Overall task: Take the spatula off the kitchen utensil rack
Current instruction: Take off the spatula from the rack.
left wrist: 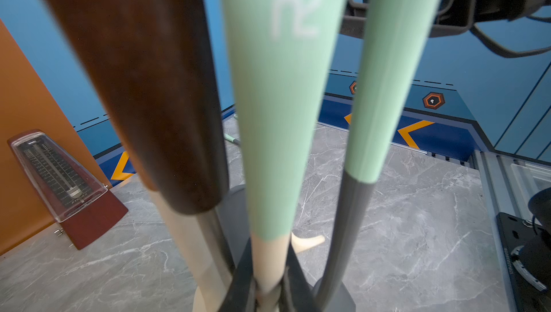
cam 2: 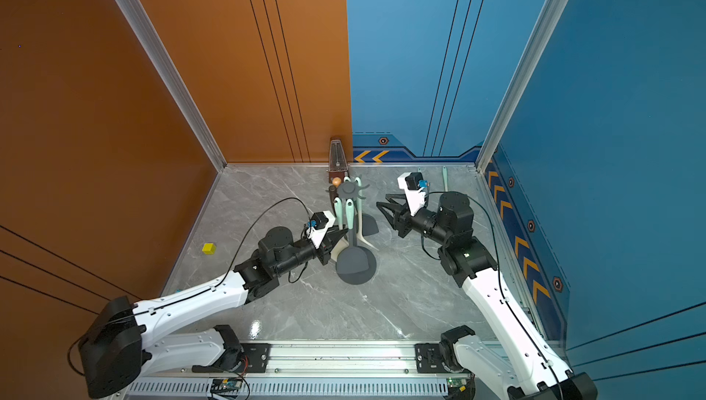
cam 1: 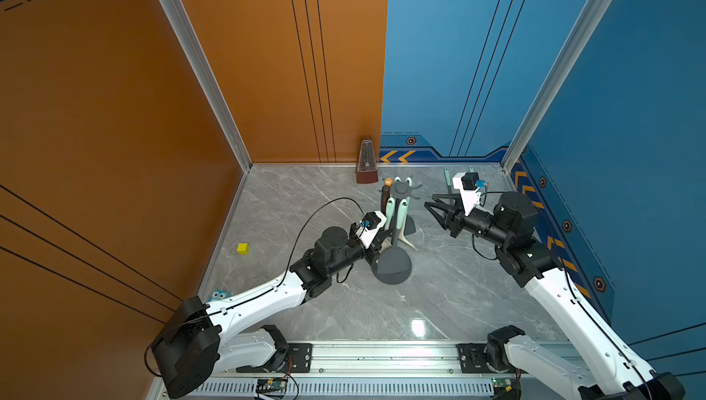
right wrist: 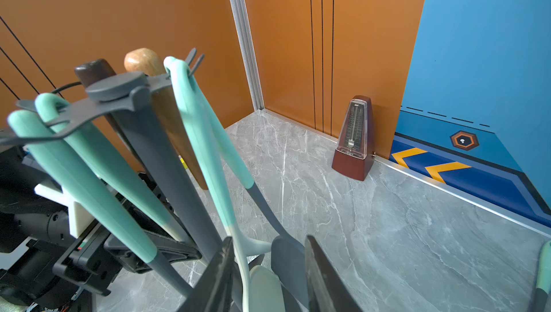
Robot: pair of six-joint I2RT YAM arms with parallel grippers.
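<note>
Dark grey matte kitchen utensil rack (cam 1: pixel 402 188) with disc base, slim pole and star crown stands upright near the middle of the grey marble tabletop (cam 1: pixel 344 310), several utensils hanging from it. Left gripper (left wrist: pixel 268 291) is clamped tight on the cream neck of a mint-green-handled utensil (left wrist: pixel 280 117), whose loop sits over a crown prong. White lettering on that handle: an "R" is legible, the rest blurred and cropped. Can't tell which hanging piece is the spatula. Right gripper (cam 1: pixel 429 201) has its jaws apart, holding nothing, near the crown. Brown wooden metronome (cam 1: pixel 366 165) at the back wall, its print unreadable. Small yellow cube (cam 1: pixel 242 248) well apart.
</note>
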